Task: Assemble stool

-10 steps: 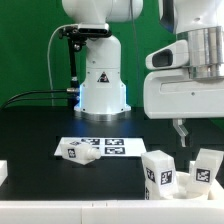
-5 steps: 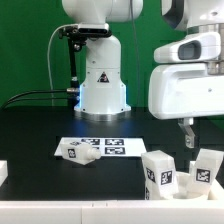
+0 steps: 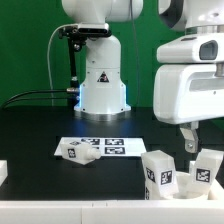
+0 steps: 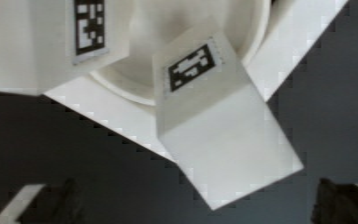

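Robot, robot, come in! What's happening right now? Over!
Gripper jaws open, holding nothing, above the white legs at the exterior view's right. Another leg lies on the marker board. Nothing seen blocking.

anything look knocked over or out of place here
One leg lies on its side, partly on the marker board at its end toward the exterior view's left, where it may cover tags. The other legs sit off the board. No damage or spill shows.
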